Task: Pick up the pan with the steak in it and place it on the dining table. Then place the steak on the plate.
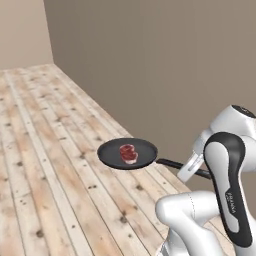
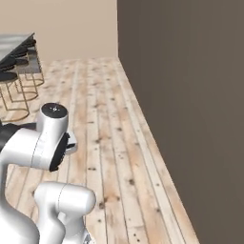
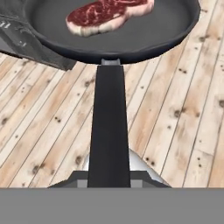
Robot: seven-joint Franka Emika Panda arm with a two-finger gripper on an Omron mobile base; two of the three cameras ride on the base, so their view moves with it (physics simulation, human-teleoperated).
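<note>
The black pan (image 1: 112,154) hangs level above the wooden floor with the steak (image 1: 128,153) lying in its middle. Its long handle (image 1: 172,163) runs right into my gripper (image 1: 195,171), which is shut on the handle's end. In the hand view the pan (image 3: 144,30) fills the top, the marbled steak (image 3: 103,15) rests inside it, and the handle (image 3: 109,131) comes straight down to the jaws. A grey corner of the dining table (image 2: 16,45) shows far off at the upper left of the right base view. The plate is out of view.
A dark brown wall (image 1: 160,65) stands close on the right, running along the plank floor (image 1: 45,150). Several stools with thin gold legs (image 2: 16,88) stand by the table's corner. A beige wall (image 2: 71,28) closes the far end.
</note>
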